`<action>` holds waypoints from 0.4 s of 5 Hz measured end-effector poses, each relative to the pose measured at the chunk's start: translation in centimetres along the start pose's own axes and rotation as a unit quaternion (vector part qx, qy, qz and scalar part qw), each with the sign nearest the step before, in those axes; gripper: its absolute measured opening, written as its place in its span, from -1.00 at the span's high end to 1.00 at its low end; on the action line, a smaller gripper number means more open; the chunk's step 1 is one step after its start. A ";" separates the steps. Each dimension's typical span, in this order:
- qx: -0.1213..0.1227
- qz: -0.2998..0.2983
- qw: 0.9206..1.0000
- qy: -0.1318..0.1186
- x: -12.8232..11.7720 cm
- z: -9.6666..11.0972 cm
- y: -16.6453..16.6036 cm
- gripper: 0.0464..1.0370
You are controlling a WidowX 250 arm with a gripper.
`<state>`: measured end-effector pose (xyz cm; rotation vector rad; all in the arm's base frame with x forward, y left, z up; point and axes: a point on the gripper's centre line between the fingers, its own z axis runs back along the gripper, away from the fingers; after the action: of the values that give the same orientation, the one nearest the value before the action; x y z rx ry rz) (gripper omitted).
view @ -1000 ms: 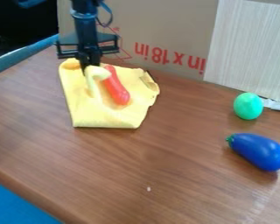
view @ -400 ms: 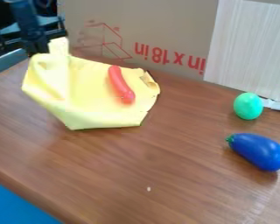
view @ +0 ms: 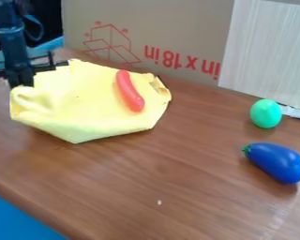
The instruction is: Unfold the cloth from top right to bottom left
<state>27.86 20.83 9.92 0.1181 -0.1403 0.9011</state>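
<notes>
- Your gripper point(view: 21, 85) is at the upper left of the view, hanging down at the cloth's far left edge.
- Can't tell if your claw is spread, pressed together or pinching the fabric; its tips are dark and run right up against the cloth's edge.
- Yellow cloth point(view: 84, 105): on the table's left half, mostly spread out, from next to your gripper to about mid-view.
- Its left end is rumpled, with a rounded fold bulging just below your gripper; near edge comes to a blunt point toward you.
- Small crumpled fold at its right corner too, some dark showing along that edge.
- Red curved toy point(view: 129, 91) lies on the cloth, right-hand part, one end toward the box, the other toward you and slightly right.
- Green egg-shaped toy point(view: 266, 114): on the bare wood at right, near the pale panel, well apart from the cloth.
- Blue eggplant toy point(view: 276, 162): on its side, nearer you than the green one, green stem end up-left, fat end down-right.
- Tiny white speck point(view: 159, 202) on the wood, near side.
- Brown wooden table point(view: 196, 164) under it all; cardboard box point(view: 177, 33) with red print stands behind, pale panel point(view: 265, 51) at its right.
- Blue surface point(view: 15, 218) past the table's edge, bottom left.
</notes>
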 end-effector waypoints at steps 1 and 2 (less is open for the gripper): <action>0.013 -0.010 1.000 -0.009 0.3 -0.4 0.9 0.93; 0.023 -0.026 0.999 -0.007 0.6 -1.1 1.7 0.93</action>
<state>26.98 22.47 8.98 0.1704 -0.1295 0.8514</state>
